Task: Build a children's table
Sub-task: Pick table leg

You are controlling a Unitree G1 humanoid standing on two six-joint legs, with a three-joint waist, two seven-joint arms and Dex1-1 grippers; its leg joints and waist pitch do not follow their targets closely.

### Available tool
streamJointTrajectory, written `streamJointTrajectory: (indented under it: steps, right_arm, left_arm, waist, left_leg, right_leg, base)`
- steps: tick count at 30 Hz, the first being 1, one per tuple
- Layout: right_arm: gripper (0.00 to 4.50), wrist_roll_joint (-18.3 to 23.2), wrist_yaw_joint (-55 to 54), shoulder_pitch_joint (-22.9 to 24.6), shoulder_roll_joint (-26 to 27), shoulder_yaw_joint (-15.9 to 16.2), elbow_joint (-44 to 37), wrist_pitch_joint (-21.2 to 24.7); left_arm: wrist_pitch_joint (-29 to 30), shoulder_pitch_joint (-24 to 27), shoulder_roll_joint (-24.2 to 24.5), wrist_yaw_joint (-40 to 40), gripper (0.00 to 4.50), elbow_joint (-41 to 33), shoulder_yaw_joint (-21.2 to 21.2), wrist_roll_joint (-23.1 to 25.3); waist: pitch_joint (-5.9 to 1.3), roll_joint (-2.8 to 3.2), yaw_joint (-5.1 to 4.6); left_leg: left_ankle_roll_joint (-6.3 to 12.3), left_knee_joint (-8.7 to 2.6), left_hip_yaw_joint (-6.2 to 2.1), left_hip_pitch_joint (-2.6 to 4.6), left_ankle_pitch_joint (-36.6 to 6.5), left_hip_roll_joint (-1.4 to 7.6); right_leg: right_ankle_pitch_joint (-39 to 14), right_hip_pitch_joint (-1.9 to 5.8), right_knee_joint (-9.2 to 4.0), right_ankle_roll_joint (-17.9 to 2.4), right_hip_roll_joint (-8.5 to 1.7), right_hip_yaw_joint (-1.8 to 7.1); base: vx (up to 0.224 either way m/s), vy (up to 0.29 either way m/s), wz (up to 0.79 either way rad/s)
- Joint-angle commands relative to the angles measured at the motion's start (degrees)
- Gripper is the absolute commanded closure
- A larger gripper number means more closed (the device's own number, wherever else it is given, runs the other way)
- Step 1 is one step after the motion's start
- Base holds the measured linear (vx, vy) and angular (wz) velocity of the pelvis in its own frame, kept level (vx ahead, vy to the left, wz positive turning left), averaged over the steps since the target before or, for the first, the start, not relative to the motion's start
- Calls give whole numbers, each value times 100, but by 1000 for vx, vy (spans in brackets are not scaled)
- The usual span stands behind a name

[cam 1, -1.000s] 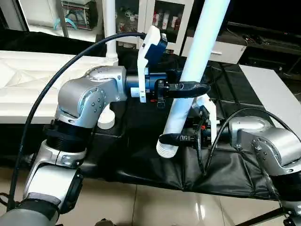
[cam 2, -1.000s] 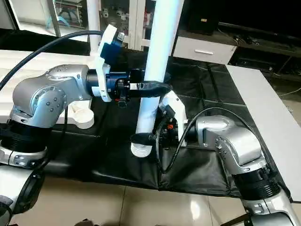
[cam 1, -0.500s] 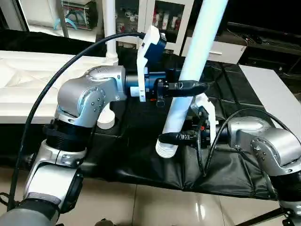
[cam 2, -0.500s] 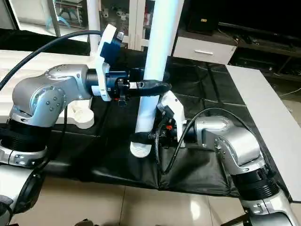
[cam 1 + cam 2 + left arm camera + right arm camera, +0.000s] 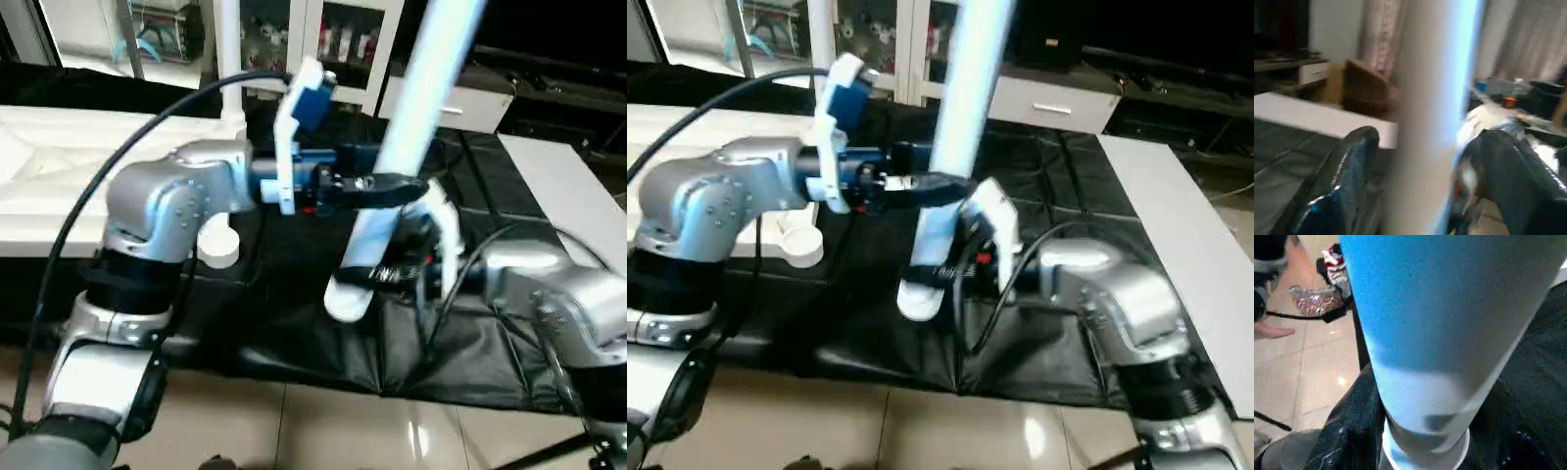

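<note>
A long white table leg (image 5: 411, 108) leans up and to the right over the black mat. My left gripper (image 5: 387, 184) is at its middle, open, with its fingers (image 5: 1342, 176) spread on either side of the leg (image 5: 1435, 122) and a gap on one side. My right gripper (image 5: 377, 274) is shut on the leg's lower part, just above the threaded end (image 5: 1425, 450). The white tabletop (image 5: 49, 157) lies ribbed side up at the left. Another leg (image 5: 229, 59) stands upright in its far corner, and a round socket (image 5: 217, 245) shows at its near corner.
A black mat (image 5: 490, 333) covers the work surface under both arms. A white cabinet with glass doors (image 5: 333, 39) and a low white drawer unit (image 5: 460, 103) stand behind. A white panel (image 5: 568, 196) lies at the right. Tiled floor (image 5: 323, 421) is in front.
My left gripper's fingers have spread apart off the leg. My right gripper has closed in on the leg's lower end. The leg's lower end has risen slightly.
</note>
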Motion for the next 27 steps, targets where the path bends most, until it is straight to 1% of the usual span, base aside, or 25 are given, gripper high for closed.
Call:
streamJointTrajectory:
  steps: [1, 2, 3, 5, 6, 7, 8, 10, 11, 12, 13, 14, 15, 16, 17, 18, 19, 20, 21, 22, 23, 24, 25, 26, 27]
  right_arm:
    - [259, 67, -102, 60, -231, -503, -96, 69]
    - [259, 71, -152, 99, -296, -639, -63, 83]
    - [259, 75, -196, 137, -344, -757, -21, 97]
    - [259, 53, -318, 240, -404, -946, 28, 119]
    - [259, -59, -497, 357, -400, -1029, 15, 109]
    - [259, -65, -506, 363, -400, -1033, 14, 108]
    - [259, -153, -639, 417, -367, -1046, 0, 99]
    - [259, -419, -1254, 559, -7, -995, -64, -118]
    - [259, -608, -1559, 603, 202, -972, -25, -392]
    - [259, -787, -1739, 625, 333, -943, 34, -684]
    - [259, -1064, -1991, 661, 492, -871, 151, -1093]
    - [259, -1135, -2055, 672, 525, -848, 176, -1184]
    - [259, -1681, -2550, 788, 668, -561, 327, -1520]
    - [259, -1713, -2581, 797, 670, -543, 333, -1527]
    - [259, -1834, -2787, 839, 737, -501, 391, -1536]
    - [259, -1971, -3013, 936, 851, -482, 453, -1695]
    - [259, -1972, -3133, 997, 977, -537, 460, -1802]
    - [259, -1973, -3200, 1031, 1048, -569, 464, -1862]
    - [259, -1789, -3373, 1137, 1372, -791, 414, -1944]
    - [259, -1691, -3412, 1156, 1513, -917, 398, -1929]
    - [259, -1632, -3399, 1239, 1628, -961, 309, -1992]
    - [259, -1590, -3380, 1316, 1717, -985, 238, -2063]
    - [259, -1533, -3369, 1374, 1776, -1005, 200, -2079]
    - [259, -1509, -3422, 1428, 1824, -979, 200, -2089]
    - [259, -1508, -3454, 1452, 1840, -959, 221, -2111]
  left_arm:
    - [-145, 83, 147, 101, 48, -88, 213, 124]
    - [-240, 183, 242, 83, 40, -194, 286, 152]
    - [-235, 287, 317, 117, 35, -309, 404, 121]
    - [-154, 509, 435, 261, 24, -559, 648, 48]
    - [-112, 737, 535, 440, 12, -807, 795, 85]
    - [-110, 748, 540, 449, 5, -819, 801, 87]
    - [-105, 885, 582, 570, 5, -952, 859, 151]
    - [-269, 1398, 476, 1363, 5, -1315, 1008, 542]
    - [-449, 1602, 338, 1716, 5, -1428, 1036, 720]
    - [-572, 1708, 202, 1945, 5, -1473, 1060, 819]
    - [-562, 1833, 16, 2381, 5, -1473, 1042, 1036]
    - [-598, 1865, -26, 2500, 5, -1465, 1027, 1125]
    - [-1175, 2224, -329, 3456, 5, -1450, 770, 2020]
    - [-1195, 2247, -345, 3505, 5, -1456, 755, 2062]
    - [-1269, 2390, -441, 3730, 5, -1493, 696, 2226]
    - [-1567, 2606, -507, 3979, 5, -1499, 563, 2521]
    - [-1762, 2734, -543, 4132, 5, -1498, 513, 2668]
    - [-1873, 2807, -563, 4218, 5, -1498, 485, 2751]
    - [-2250, 3037, -581, 4468, 5, -1467, 384, 3025]
    - [-2299, 3096, -607, 4566, 5, -1466, 341, 3103]
    - [-2422, 3235, -648, 4689, 5, -1407, 312, 3219]
    - [-2533, 3356, -686, 4802, 5, -1346, 285, 3328]
    - [-2589, 3425, -709, 4870, 5, -1294, 273, 3385]
    - [-2640, 3457, -762, 4956, 5, -1249, 288, 3440]
    - [-2678, 3466, -803, 5016, 5, -1216, 289, 3482]
  waist:
    - [-379, 86, 31]
    - [-376, 100, 29]
    - [-377, 99, 22]
    - [-380, 102, 15]
    - [-374, 144, -2]
    - [-372, 127, 2]
    - [-370, 164, 5]
    - [-363, 149, -36]
    - [-364, 129, -44]
    - [-350, 123, -68]
    - [-386, 133, -59]
    - [-368, 139, -64]
    - [-357, 104, -60]
    - [-327, 101, -82]
    - [-338, 109, -76]
    - [-350, 119, -78]
    - [-338, 111, -101]
    - [-355, 121, -89]
    - [-375, 111, -103]
    - [-381, 96, -108]
    - [-380, 105, -115]
    - [-378, 98, -91]
    - [-365, 75, -71]
    - [-363, 70, -49]
    - [-363, 62, 22]
  left_leg:
    - [-113, -444, -10, 38, -694, 193]
    - [-131, -444, -11, 45, -734, 192]
    - [-165, -453, -15, 38, -777, 194]
    - [-168, -448, -13, 37, -755, 189]
    - [-195, -449, -20, 39, -799, 204]
    - [-192, -458, -19, 43, -850, 199]
    - [-194, -454, -17, 47, -868, 191]
    - [-215, -465, -27, 31, -921, 205]
    - [-219, -463, -26, 19, -907, 207]
    - [-220, -464, -14, 20, -999, 179]
    - [-227, -442, -11, 41, -954, 198]
    - [-219, -451, -9, 50, -964, 197]
    - [-190, -459, -6, 47, -1016, 198]
    - [-192, -478, -20, 19, -1083, 193]
    - [-174, -475, -19, 29, -1104, 182]
    - [-162, -477, -26, 30, -1101, 186]
    - [-164, -487, -29, 8, -1152, 181]
    - [-148, -487, -39, 8, -1127, 180]
    - [-124, -482, -44, -5, -1088, 180]
    - [-83, -489, -43, 4, -1064, 192]
    - [-73, -494, -46, -4, -1048, 195]
    - [44, -483, -21, -23, -1001, 178]
    - [220, -470, 14, -61, -974, 145]
    - [324, -448, 34, -75, -944, 124]
    - [533, -348, 56, -86, -820, 92]
  right_leg:
    - [-1270, 356, -414, -897, -425, 282]
    - [-1326, 344, -412, -887, -428, 281]
    - [-1411, 355, -418, -863, -430, 278]
    - [-1358, 346, -412, -899, -424, 270]
    - [-1253, 334, -407, -963, -423, 271]
    - [-1318, 342, -410, -972, -423, 266]
    - [-1353, 332, -413, -973, -422, 268]
    - [-1439, 330, -420, -950, -420, 263]
    - [-1480, 327, -427, -928, -424, 259]
    - [-1757, 315, -472, -837, -412, 251]
    - [-1728, 301, -459, -802, -429, 268]
    - [-1742, 278, -474, -797, -424, 268]
    - [-1827, 278, -498, -746, -410, 270]
    - [-2007, 291, -522, -606, -387, 258]
    - [-2133, 296, -529, -525, -400, 258]
    - [-2197, 285, -534, -441, -403, 266]
    - [-2233, 274, -550, -360, -389, 258]
    - [-2199, 276, -556, -328, -395, 254]
    - [-2021, 283, -531, -312, -390, 257]
    - [-1794, 268, -512, -353, -383, 265]
    - [-1678, 271, -485, -390, -381, 268]
    - [-1549, 287, -480, -457, -434, 303]
    - [-1695, 326, -507, -511, -518, 352]
    - [-1846, 344, -536, -519, -579, 391]
    - [-2134, 385, -622, -540, -766, 515]
  base:
    - [0, 0, 0]
    - [0, 0, 0]
    - [0, 0, 0]
    - [0, 0, 0]
    - [0, 0, 0]
    - [0, 0, 0]
    - [0, 0, 0]
    - [0, 0, 0]
    - [0, 0, 0]
    - [0, 0, 0]
    - [0, 0, 0]
    - [0, 0, 0]
    - [0, 0, 0]
    - [0, 0, 0]
    - [0, 0, 0]
    - [0, 0, 0]
    - [0, 0, 0]
    - [0, 0, 0]
    - [0, 0, 0]
    - [0, 0, 0]
    - [0, 0, 0]
    - [0, 0, 0]
    - [0, 0, 0]
    - [0, 0, 0]
    - [0, 0, 0]
